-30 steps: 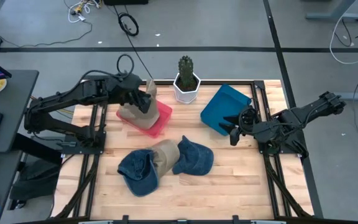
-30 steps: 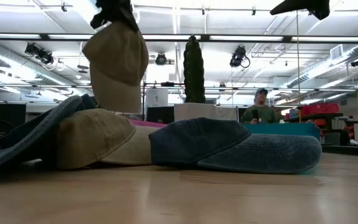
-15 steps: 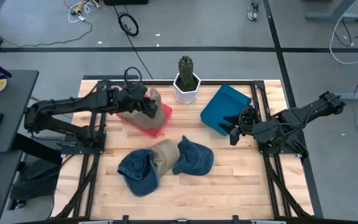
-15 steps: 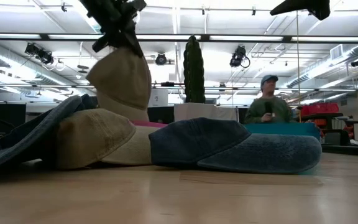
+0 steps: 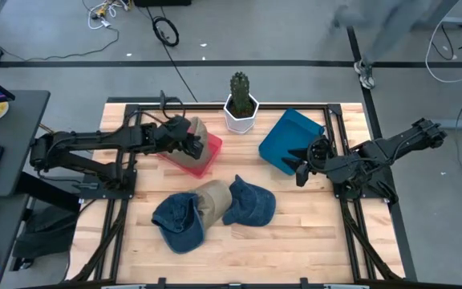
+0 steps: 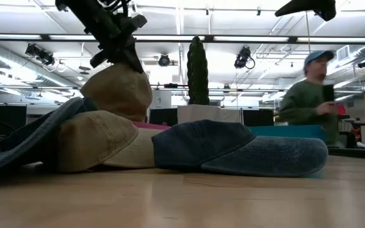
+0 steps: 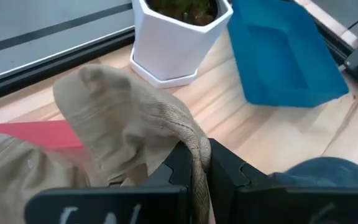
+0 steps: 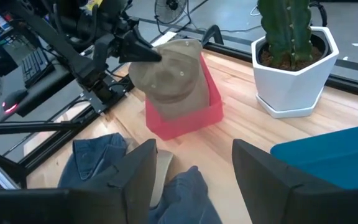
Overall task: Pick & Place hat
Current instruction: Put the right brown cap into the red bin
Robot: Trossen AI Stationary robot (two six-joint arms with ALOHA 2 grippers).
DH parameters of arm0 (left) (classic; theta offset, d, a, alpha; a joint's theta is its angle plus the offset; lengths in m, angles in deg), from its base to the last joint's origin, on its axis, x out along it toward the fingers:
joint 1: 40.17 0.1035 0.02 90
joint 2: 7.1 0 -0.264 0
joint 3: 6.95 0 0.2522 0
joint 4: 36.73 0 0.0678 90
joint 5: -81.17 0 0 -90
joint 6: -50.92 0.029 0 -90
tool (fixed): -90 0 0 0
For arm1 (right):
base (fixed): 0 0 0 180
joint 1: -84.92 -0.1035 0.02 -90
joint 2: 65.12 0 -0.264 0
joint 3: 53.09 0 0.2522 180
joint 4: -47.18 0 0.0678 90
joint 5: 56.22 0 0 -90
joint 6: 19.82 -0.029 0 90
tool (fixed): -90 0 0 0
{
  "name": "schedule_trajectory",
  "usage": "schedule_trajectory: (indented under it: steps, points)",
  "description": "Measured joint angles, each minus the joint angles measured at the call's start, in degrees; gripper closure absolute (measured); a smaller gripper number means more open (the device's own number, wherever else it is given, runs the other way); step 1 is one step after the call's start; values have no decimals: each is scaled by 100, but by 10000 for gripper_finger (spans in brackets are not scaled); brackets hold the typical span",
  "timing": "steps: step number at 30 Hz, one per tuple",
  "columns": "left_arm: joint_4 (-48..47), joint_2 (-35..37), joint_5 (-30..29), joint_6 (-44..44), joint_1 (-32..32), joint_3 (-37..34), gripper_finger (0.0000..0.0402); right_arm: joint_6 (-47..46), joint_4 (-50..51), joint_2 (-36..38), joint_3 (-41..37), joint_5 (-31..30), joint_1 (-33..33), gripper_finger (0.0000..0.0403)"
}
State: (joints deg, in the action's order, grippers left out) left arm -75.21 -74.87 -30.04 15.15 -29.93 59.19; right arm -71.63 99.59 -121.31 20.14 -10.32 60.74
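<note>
My left gripper [image 5: 185, 136] is shut on a tan hat [image 8: 169, 78] over the red tray [image 8: 188, 118] at the table's far left. The hat's crown [image 6: 117, 92] bulges below the fingers, and its lower part sits inside the tray. Three more hats lie in a heap on the near middle of the table: a blue denim one [image 5: 177, 221], a tan one [image 5: 213, 198] and another blue one [image 5: 252, 203]. My right gripper [image 5: 302, 166] hangs open in the air at the right, beside the blue tray [image 5: 289, 138], with nothing between its fingers. My left gripper pinches a stitched edge of the tan hat [image 7: 198, 148] between its two fingers [image 7: 180, 167]. The fingers slant down from the table's left side. The cloth bunches up ahead of them. The hat droops below the hold, with its lower part in the red tray [image 5: 204, 158].
A white pot with a cactus [image 5: 241, 105] stands at the far middle, between the red tray and the blue tray. Bare wood [image 5: 311, 233] lies near and right of the hat heap. A person [image 6: 309, 95] stands in the room behind the table.
My left gripper has gone down toward the red tray with the tan hat, still shut on it. The hat, which hung clear above the tray, has sunk into it and bunched up. In the room behind, the person has walked to the right.
</note>
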Motion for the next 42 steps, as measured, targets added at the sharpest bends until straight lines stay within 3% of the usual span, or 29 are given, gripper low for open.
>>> schedule_trajectory:
  steps: [5,12,23,28,35,42]
  points:
    - [-16,176,-79,18,55,-129,373,17,0,-1,0,0,53,191]
    - [-509,416,-615,132,251,-131,373,20,0,-1,-2,0,63,191]
    - [-261,415,-794,346,321,-131,374,-2,0,-1,-2,-2,63,191]
    - [390,417,-571,347,278,-226,374,-2,0,-1,-2,-2,63,191]
    - [2096,459,-14,-40,198,-1136,374,0,0,-1,-2,-2,63,191]
    - [2152,459,354,-96,347,-1588,374,0,0,-1,-2,-2,63,191]
